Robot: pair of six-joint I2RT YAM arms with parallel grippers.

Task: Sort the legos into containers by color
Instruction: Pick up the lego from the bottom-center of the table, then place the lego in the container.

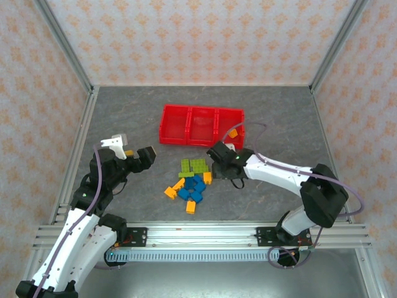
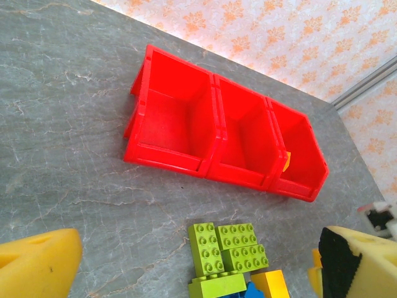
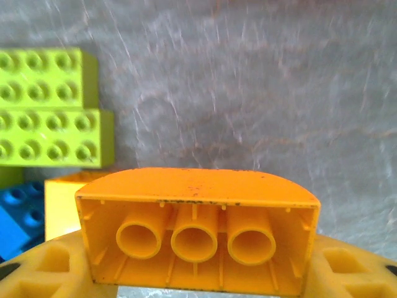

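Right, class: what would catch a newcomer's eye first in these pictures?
The long bright red plastic tray with three compartments stands out on the grey table, a single orange brick in its right-hand compartment. In front of it lies a loose pile of lime green, blue and orange studded plastic bricks. The right gripper is closed on an orange plastic block, hollow underside facing its wrist camera.

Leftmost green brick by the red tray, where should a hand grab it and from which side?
Straight down from above, probably. The green brick lies flat, studs up, so pinch its two long side walls across the short width. Its left wall faces bare table; its right wall sits against two other green bricks, so that finger needs to wedge in, or nudge it left first.
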